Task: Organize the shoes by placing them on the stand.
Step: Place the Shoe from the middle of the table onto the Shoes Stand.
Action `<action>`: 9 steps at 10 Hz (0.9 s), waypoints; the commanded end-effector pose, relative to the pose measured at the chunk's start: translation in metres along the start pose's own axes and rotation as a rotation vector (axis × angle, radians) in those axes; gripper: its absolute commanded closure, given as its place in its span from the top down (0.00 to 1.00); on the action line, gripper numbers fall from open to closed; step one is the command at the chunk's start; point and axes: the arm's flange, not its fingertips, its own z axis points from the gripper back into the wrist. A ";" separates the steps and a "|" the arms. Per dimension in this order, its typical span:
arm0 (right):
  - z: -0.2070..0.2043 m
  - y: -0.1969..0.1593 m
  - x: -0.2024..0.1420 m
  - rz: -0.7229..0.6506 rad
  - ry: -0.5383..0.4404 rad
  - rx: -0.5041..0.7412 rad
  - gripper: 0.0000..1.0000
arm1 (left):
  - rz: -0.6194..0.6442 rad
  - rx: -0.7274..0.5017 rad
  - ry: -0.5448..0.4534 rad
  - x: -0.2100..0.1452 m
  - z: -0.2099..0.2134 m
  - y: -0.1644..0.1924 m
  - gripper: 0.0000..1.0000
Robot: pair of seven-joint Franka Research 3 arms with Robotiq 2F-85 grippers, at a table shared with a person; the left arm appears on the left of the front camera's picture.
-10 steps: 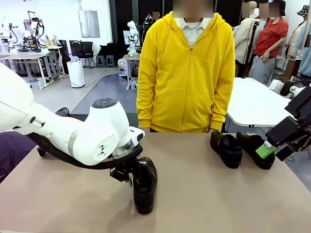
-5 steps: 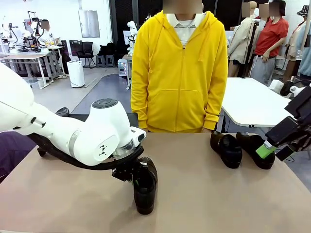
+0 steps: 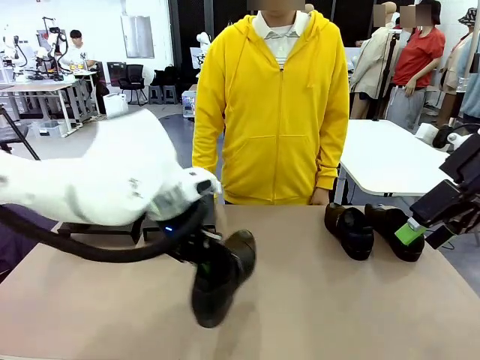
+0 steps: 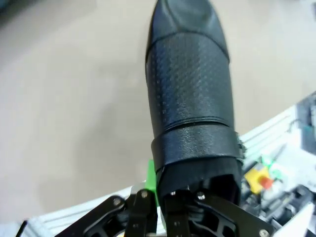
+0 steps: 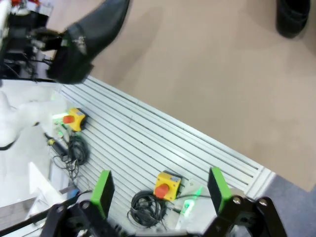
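My left gripper [image 3: 201,253] is shut on the heel rim of one black glossy shoe [image 3: 219,283], which hangs tilted just above the table, toe toward the far edge. In the left wrist view the same shoe [image 4: 188,98] stretches away from my left gripper [image 4: 160,191], a green pad [image 4: 150,178] pressed to its collar. Two more shoes [image 3: 350,229] [image 3: 395,232] stand side by side at the far right. My right gripper [image 3: 417,225] hovers open beside them, nothing between its green pads [image 5: 102,190]. A black low frame [image 3: 105,227] shows behind the left arm; whether it is the stand I cannot tell.
A person in a yellow hoodie [image 3: 274,112] stands at the far edge, hands down. The tan table [image 3: 322,300] has free room in the middle. In the right wrist view, a slatted metal base [image 5: 163,143] carries cables and yellow emergency-stop boxes [image 5: 168,185].
The left gripper finished closing on the shoe, then lifted it off the table and tipped it; the arm swung up. The person shifted slightly left. The right arm has not moved.
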 end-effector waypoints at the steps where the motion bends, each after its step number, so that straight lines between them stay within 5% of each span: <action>1: 0.003 0.001 0.002 0.011 0.001 0.012 1.00 | 0.109 0.124 -0.188 -0.045 0.067 0.060 0.00; 4: 0.003 0.001 0.002 0.011 0.001 0.012 1.00 | 0.267 0.296 -0.416 -0.094 0.107 0.176 0.00; 6: 0.003 0.001 0.002 0.011 0.001 0.012 1.00 | 0.315 0.208 -0.492 -0.112 0.116 0.194 0.00; 7: 0.003 0.001 0.002 0.011 0.001 0.012 1.00 | 0.275 0.271 -0.418 -0.050 0.161 0.168 0.00; 9: 0.003 0.001 0.002 0.011 0.001 0.012 1.00 | 0.275 0.271 -0.418 -0.050 0.161 0.168 0.00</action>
